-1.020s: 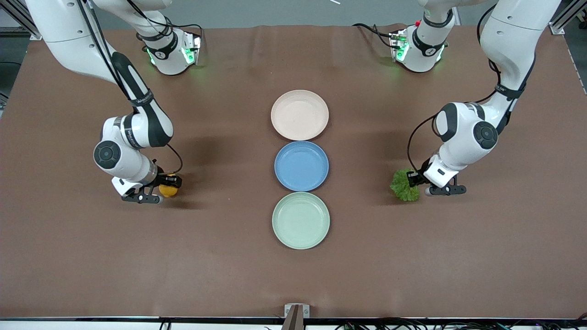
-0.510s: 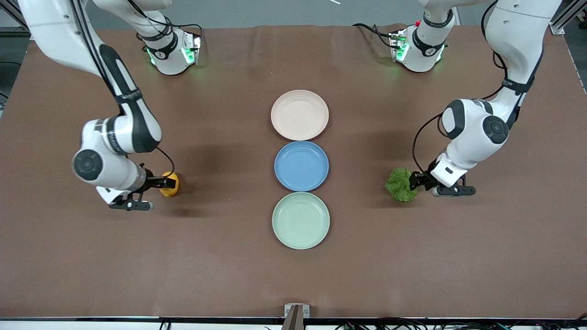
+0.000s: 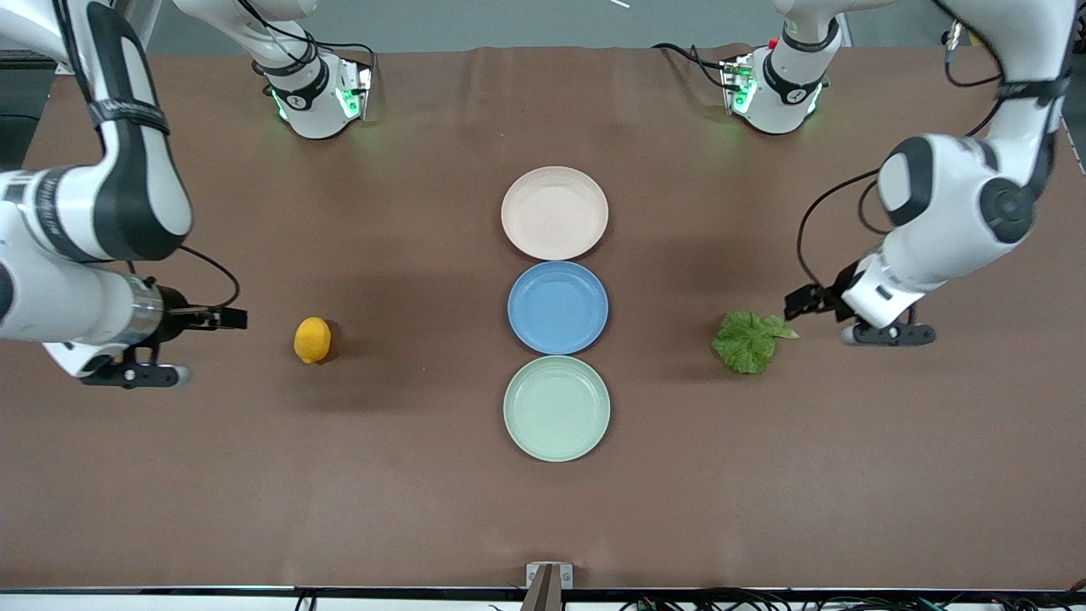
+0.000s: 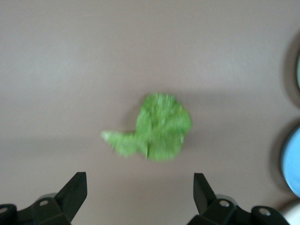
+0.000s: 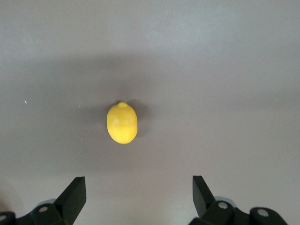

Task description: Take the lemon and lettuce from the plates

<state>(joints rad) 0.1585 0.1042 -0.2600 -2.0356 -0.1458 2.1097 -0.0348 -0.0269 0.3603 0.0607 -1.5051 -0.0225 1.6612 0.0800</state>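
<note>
Lemon (image 3: 312, 339) on table – right tool (image 3: 229, 318) released | lettuce (image 3: 748, 341) on table – left tool (image 3: 802, 299) released

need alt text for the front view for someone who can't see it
Three empty round plates, beige-pink, blue and mint green, line the brown table's middle. A small yellow lemon lies near the open right gripper; a crinkled green lettuce leaf lies near the open left gripper.

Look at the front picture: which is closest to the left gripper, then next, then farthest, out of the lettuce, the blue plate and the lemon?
Left gripper, open, toward the left arm's end of the table.
1. Lettuce: on the table right beside it.
2. Blue plate: mid-table, between the other two plates.
3. Lemon: toward the right arm's end.
</note>
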